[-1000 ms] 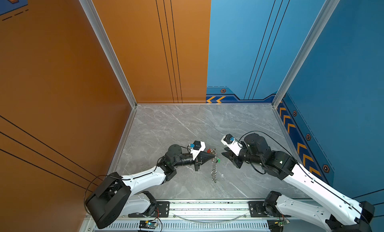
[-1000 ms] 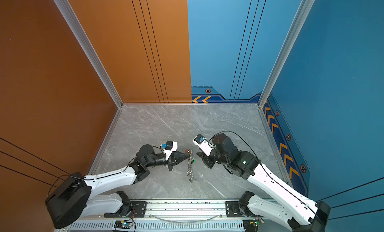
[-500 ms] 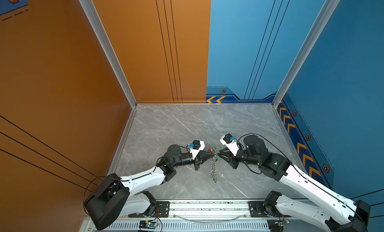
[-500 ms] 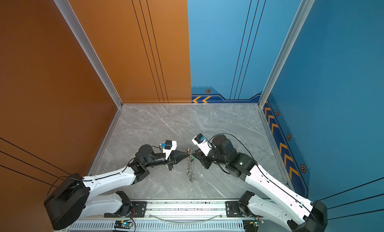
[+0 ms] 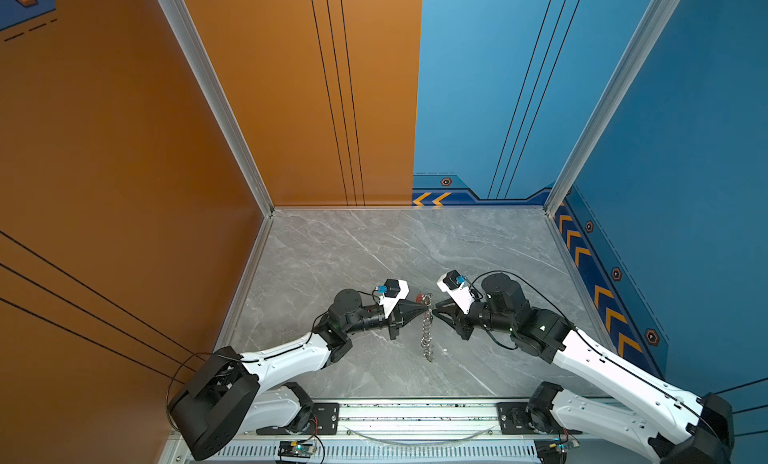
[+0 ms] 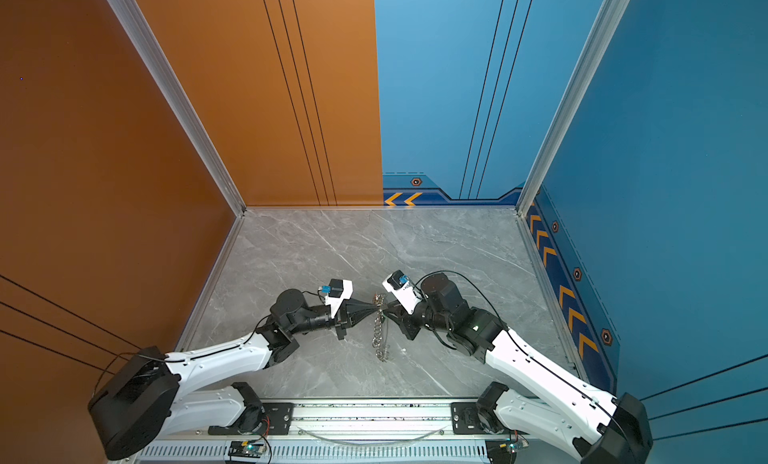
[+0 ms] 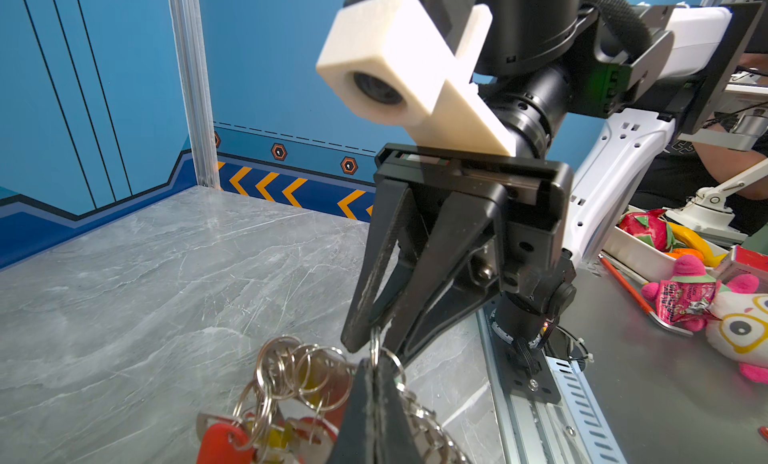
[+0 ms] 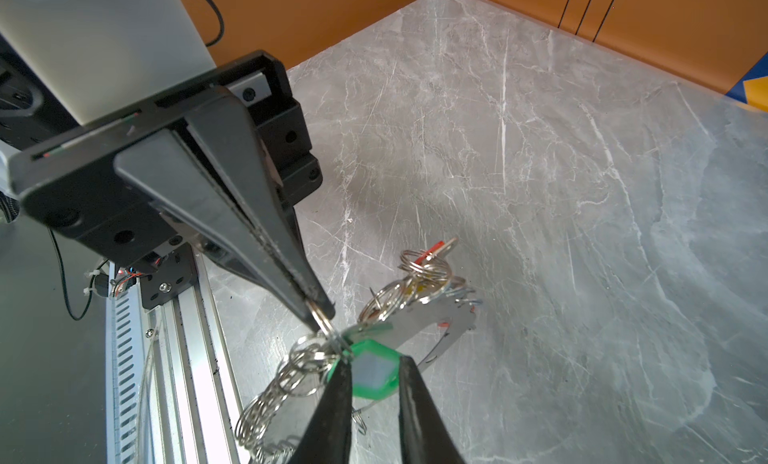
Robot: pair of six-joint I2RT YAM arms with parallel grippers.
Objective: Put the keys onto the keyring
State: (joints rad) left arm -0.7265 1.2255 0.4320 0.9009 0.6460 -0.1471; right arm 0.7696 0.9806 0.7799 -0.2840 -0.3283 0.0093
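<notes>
A: Nose to nose at the centre of both top views; the left fingers [image 5: 409, 309] are clamped tight on one ring at the upper end of the keyring [image 5: 427, 337].

B: And the right fingers [image 8: 332, 420] are narrow, pinching the green key [image 8: 374, 374]; in the right wrist view the pinched ring lies just up-left of that key, near touching.

A: The keyring's long axis runs from the fingertips down toward the lower edge, tail hanging free above the worktop [image 5: 374, 249]; both arms meet it crosswise, one from the left, one from the right.

B: The red key [image 7: 224, 441] looks already hung; whether the green one is threaded, I cannot tell.

A: A second ago the right arm stood off to the right, clear of the chain; now it has closed in, fingers a shade narrower.
</notes>
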